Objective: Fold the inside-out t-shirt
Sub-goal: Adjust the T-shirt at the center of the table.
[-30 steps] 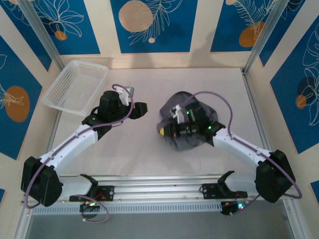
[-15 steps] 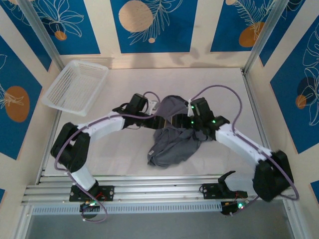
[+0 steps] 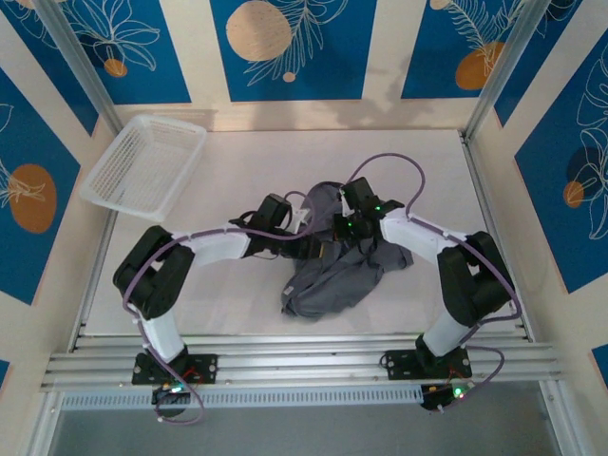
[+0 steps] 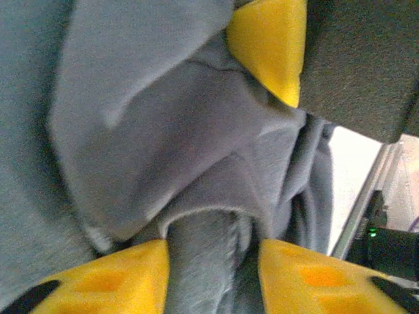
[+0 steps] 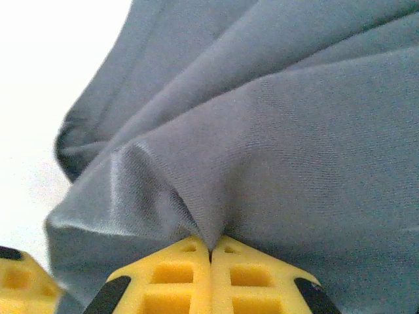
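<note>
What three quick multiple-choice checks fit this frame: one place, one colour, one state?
1. Where is the white mesh basket?
A. far-left corner of the table
B. near-right corner
C. dead centre
2. What colour is the t-shirt?
A. red
B. slate grey
C. white
3. How are the right gripper fingers?
A. wide open
B. shut on a t-shirt fold
C. gripping the basket

1 A: the top view shows it at far left.
2 B: the cloth is grey in every view.
3 B: the wrist view shows the fingers meeting with cloth pinched between them.
</note>
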Controlling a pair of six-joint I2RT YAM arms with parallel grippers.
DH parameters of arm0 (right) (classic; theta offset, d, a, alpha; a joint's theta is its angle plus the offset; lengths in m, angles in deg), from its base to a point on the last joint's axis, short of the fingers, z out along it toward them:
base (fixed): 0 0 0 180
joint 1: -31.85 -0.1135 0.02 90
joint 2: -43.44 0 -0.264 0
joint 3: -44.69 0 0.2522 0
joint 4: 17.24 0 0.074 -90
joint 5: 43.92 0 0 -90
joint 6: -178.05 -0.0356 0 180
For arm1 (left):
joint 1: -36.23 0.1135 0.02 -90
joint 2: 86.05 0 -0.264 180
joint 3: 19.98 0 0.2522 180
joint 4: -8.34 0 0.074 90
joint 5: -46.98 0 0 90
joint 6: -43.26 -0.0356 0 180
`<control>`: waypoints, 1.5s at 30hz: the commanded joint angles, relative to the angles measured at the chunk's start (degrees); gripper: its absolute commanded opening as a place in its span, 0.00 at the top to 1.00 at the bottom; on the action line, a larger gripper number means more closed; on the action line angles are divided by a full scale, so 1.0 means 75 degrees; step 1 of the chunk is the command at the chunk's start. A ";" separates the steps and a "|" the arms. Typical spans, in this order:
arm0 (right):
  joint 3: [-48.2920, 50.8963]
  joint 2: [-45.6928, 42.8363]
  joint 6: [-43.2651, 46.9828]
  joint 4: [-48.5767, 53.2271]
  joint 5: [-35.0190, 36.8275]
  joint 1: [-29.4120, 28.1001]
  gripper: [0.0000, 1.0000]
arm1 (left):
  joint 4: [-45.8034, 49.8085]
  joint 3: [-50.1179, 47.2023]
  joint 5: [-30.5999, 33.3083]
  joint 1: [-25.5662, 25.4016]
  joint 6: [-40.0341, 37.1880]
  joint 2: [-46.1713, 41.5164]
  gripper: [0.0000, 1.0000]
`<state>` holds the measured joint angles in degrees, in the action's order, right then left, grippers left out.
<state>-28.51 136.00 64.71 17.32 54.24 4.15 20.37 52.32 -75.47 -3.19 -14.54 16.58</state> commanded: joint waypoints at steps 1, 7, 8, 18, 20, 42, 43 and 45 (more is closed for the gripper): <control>0.0085 -0.0420 -0.0092 -0.0165 -0.0633 0.0039 1.00 | -0.1350 -0.0016 -0.0567 -0.0235 0.0839 0.0398 0.64; 0.0237 -0.0754 -0.0458 -0.0191 -0.0908 0.0045 1.00 | -0.1753 0.0319 -0.0657 -0.0334 0.1208 0.0829 0.58; 0.0229 -0.0793 -0.0519 -0.0173 -0.0879 0.0066 1.00 | -0.1673 0.0334 -0.0604 -0.0328 0.1157 0.0815 0.63; -0.0407 -0.1794 -0.1472 0.0819 -0.0457 0.2561 1.00 | 0.1255 0.0775 0.0305 0.0191 -0.0252 -0.2624 1.00; -0.0383 -0.1834 -0.1446 0.0776 -0.0728 0.2728 1.00 | 0.2093 0.1359 0.0666 0.0193 -0.0652 -0.3205 1.00; 0.1938 -0.2623 0.0318 -0.1792 0.0842 -0.0180 0.20 | 0.2862 0.1631 0.1572 0.0312 -0.0708 -0.3381 1.00; 0.2236 -0.2608 0.0457 -0.2351 0.1317 -0.0356 0.10 | 0.2900 0.1647 0.1590 0.0322 -0.0707 -0.3392 1.00; 0.2605 -0.2467 0.0789 -0.3318 0.1455 -0.0463 0.02 | 0.2974 0.1707 0.1579 0.0368 -0.0708 -0.3399 1.00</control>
<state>-12.10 117.20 66.64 4.60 56.78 1.55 41.70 64.32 -64.52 -1.27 -20.13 -7.94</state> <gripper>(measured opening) 0.965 0.045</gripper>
